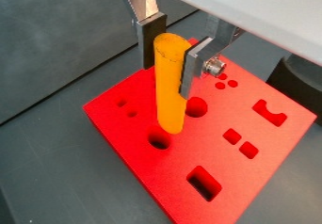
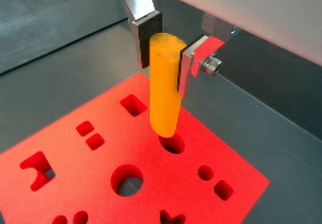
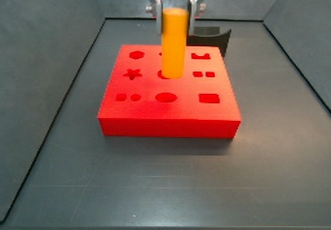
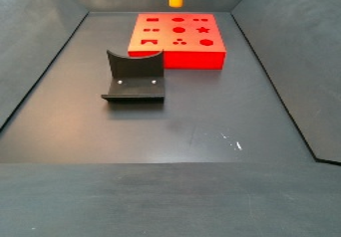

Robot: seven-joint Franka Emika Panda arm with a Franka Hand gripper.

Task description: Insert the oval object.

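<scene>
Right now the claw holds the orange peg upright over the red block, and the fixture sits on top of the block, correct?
Not quite. The claw does hold the orange peg upright over the red block, but the fixture stands on the floor beside the block, apart from it, as a side view shows.

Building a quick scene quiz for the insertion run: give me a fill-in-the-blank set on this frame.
1. The claw is shut on the ____ object.
2. The held peg stands ____ over the block.
3. The block with shaped holes is coloured ____.
4. In a side view, the dark fixture stands on the floor, ____ the block.

Missing words: oval; upright; red; apart from
</scene>
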